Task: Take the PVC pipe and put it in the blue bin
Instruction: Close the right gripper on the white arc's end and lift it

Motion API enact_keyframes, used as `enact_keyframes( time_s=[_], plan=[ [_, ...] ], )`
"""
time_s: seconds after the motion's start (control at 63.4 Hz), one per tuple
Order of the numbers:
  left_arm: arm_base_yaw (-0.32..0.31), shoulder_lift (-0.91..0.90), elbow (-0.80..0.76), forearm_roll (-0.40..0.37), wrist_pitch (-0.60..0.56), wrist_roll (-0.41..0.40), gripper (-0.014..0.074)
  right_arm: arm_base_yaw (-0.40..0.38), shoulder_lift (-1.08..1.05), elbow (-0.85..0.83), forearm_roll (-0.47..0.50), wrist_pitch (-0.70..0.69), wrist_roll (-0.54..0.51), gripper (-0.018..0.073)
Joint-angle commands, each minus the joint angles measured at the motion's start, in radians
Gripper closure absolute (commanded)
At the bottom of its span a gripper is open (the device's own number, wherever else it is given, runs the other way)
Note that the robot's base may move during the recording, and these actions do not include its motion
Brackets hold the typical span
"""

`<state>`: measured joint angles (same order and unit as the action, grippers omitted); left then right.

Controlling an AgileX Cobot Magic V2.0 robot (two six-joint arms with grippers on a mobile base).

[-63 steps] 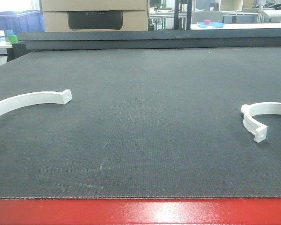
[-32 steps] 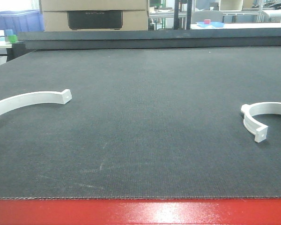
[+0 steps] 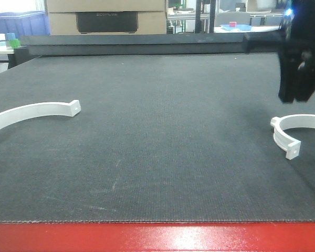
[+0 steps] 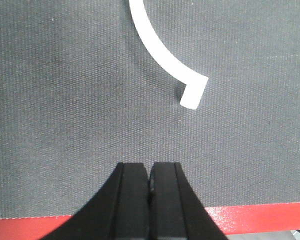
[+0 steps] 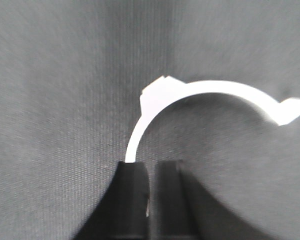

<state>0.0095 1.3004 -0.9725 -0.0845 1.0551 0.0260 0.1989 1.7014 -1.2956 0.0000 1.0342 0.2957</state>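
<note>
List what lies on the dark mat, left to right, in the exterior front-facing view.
left white curved PVC pipe piece → right white curved PVC pipe piece

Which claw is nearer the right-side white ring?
Right. Right claw hangs just above that ring; left claw is near the red edge, by the other ring.

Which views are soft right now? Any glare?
Right wrist: blurred throughout, PVC piece edges smeared. Left wrist: sharp, mat weave crisp. Front: glare on the red table edge; right gripper a dark, underexposed silhouette.
</note>
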Motion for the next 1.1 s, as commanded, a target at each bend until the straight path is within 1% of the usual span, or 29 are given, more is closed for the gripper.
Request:
enact_keyframes(
  time_s=[0.0,0.063,0.095,0.189,0.3,0.536,0.6,0.663,0.994,1.026,1.089],
  plan=[
    [-0.003,-0.002,-0.010,-0.011,0.003,-0.002,0.0707,0.000,0.027,-0.011,0.039,-0.015,0.003,0.0323],
    [-0.003,-0.002,-0.010,-0.011,0.003,-0.002,0.0707,0.000,0.048,-0.011,0.057,-0.029,0.003,0.0224],
    [-0.003,-0.002,-0.010,-0.011,0.003,-0.002,0.0707,0.000,0.063,-0.011,0.062,-0.033,0.003,0.0197],
    [-0.003,-0.002,-0.010,-0.011,0.001,-0.002,0.0707,0.000,0.099,-0.011,0.062,-0.036,0.003,0.0205],
    [-0.003,-0.002,-0.010,-0.011,0.001,-0.002,0.0707,0.000,0.128,-0.011,0.062,-0.046,0.003,0.0274],
    [-0.003,-0.002,-0.010,-0.011,0.001,-0.002,0.0707,0.000,0.132,-0.011,0.062,-0.085,0.003,0.0529],
    [-0.003,-0.002,-0.010,-0.011,0.001,-0.002,0.0707,0.000,0.132,-0.011,0.062,-0.085,0.003,0.0575],
    [-0.003,-0.002,-0.007,-0.011,0.001,-0.002,0.0707,0.000,0.132,-0.011,0.062,-0.085,0.003,0.0600],
    [-0.003,-0.002,-0.007,-0.011,0.001,-0.002,0.0707,0.000,0.149,-0.011,0.062,-0.081,0.012,0.0599],
    [-0.003,-0.002,-0.007,-0.011,0.001,-0.002,0.0707,0.000,0.152,-0.011,0.062,-0.077,0.012,0.0613],
    [-0.003,-0.002,-0.007,-0.011,0.001,-0.002,0.0707,0.000,0.160,-0.011,0.062,-0.072,0.012,0.0674]
  ],
)
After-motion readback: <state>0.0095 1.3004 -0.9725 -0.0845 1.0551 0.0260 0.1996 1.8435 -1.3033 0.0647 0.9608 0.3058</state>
